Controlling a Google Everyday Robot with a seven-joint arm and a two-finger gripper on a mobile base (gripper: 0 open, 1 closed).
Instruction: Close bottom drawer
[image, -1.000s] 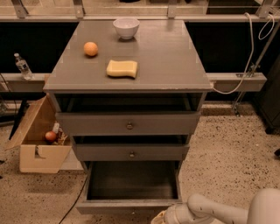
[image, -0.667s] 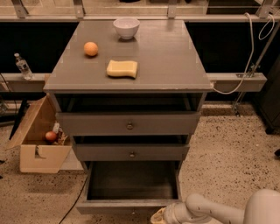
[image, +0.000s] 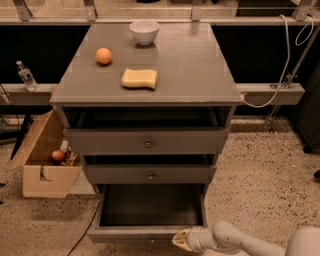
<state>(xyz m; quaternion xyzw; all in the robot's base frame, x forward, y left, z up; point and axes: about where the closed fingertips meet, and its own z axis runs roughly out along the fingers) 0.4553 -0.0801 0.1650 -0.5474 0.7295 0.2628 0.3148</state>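
Note:
The bottom drawer (image: 150, 233) is the lowermost of three grey drawers and stands pulled far out, its dark inside (image: 151, 206) open to view. Its front panel runs along the lower edge of the camera view; its knob is just visible. My gripper (image: 181, 239) is at the right part of that front panel, at the end of the white arm (image: 240, 242) that comes in from the lower right. The gripper tip sits against or just in front of the panel.
The top drawer (image: 148, 141) and middle drawer (image: 150, 174) are each slightly open. On the cabinet top lie an orange (image: 104, 55), a yellow sponge (image: 139, 78) and a white bowl (image: 144, 31). A cardboard box (image: 42, 162) stands on the floor at the left.
The gripper has moved forward toward the bottom drawer's front panel. The drawer stands slightly less far out than before.

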